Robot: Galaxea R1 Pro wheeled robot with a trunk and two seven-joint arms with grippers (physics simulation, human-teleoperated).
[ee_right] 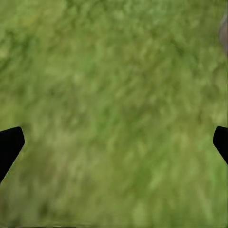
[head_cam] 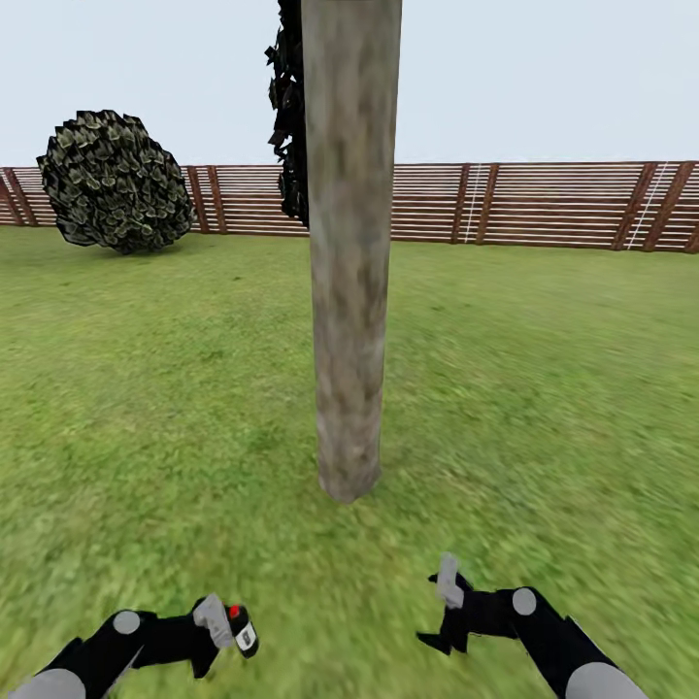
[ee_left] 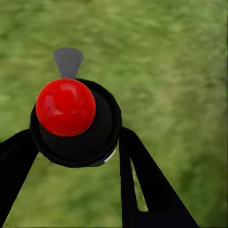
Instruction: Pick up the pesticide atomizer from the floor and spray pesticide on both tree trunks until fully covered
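1. Ahead of both grippers, up and slightly to the inner side of each, stands the tree trunk [head_cam: 351, 252], a pale mottled upright column on the lawn [head_cam: 544, 388]; its long axis is vertical.
2. Left gripper [head_cam: 221, 626] is pinched around the pesticide atomizer [head_cam: 239, 628]; in the left wrist view the black body with its red cap [ee_left: 65, 107] sits between the fingers [ee_left: 145, 183], a grey nozzle tip [ee_left: 68, 61] pointing past it over grass.
3. Right gripper [head_cam: 447, 612] is spread wide, holding nothing; in the right wrist view just the dark fingertips [ee_right: 9, 145] show at the edges, over grass.
4. The two arms look about equally near the trunk, well apart from it; the left carries the atomizer.
5. Judgement: the nozzle needs raising and aiming forward at the trunk before spraying.
6. Background: a round shrub [head_cam: 115, 182] and a slatted fence [head_cam: 544, 204].
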